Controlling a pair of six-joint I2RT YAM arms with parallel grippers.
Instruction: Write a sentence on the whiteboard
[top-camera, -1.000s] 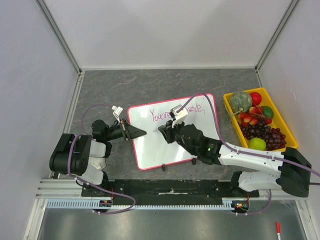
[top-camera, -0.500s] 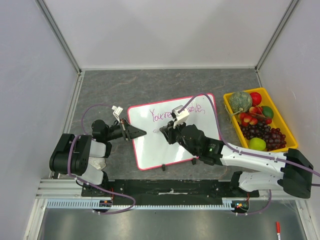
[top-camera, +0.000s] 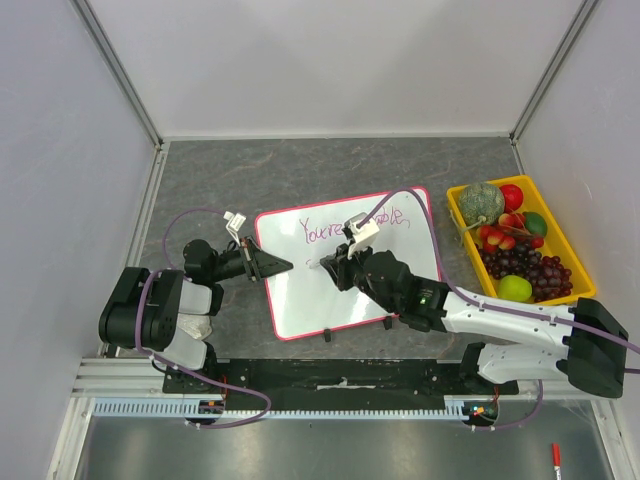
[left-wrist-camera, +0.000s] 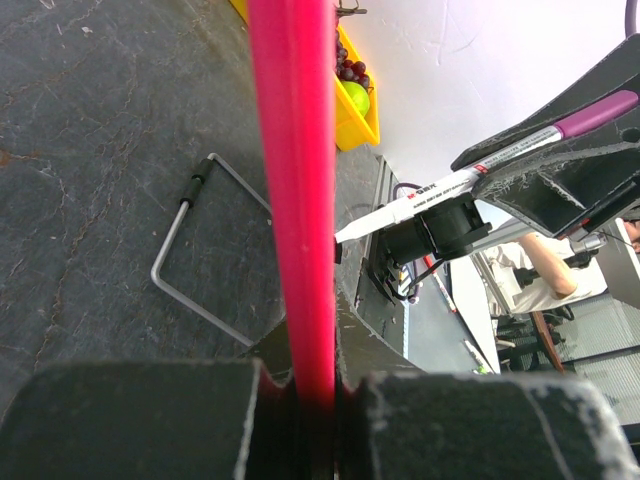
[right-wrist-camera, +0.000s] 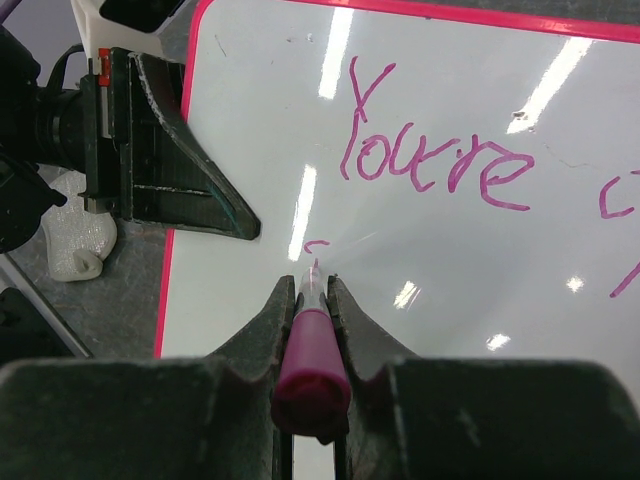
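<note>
Pink-rimmed whiteboard (top-camera: 300, 300) at mid-table, marker tip on its surface.
Left gripper (top-camera: 281, 266) is clamped on the board's left rim; right gripper (top-camera: 333, 264) pinches a purple marker (right-wrist-camera: 312, 345), tip touching below "You're" of the sentence (right-wrist-camera: 430, 165); yellow fruit tray (top-camera: 466, 230) lies right.

Moved my right gripper (top-camera: 330, 265) slightly down across the whiteboard (top-camera: 300, 298), clear of the sentence (right-wrist-camera: 430, 165). The marker (right-wrist-camera: 311, 345) tip now rests below the first word. A short new stroke (right-wrist-camera: 315, 245) has appeared there.
</note>
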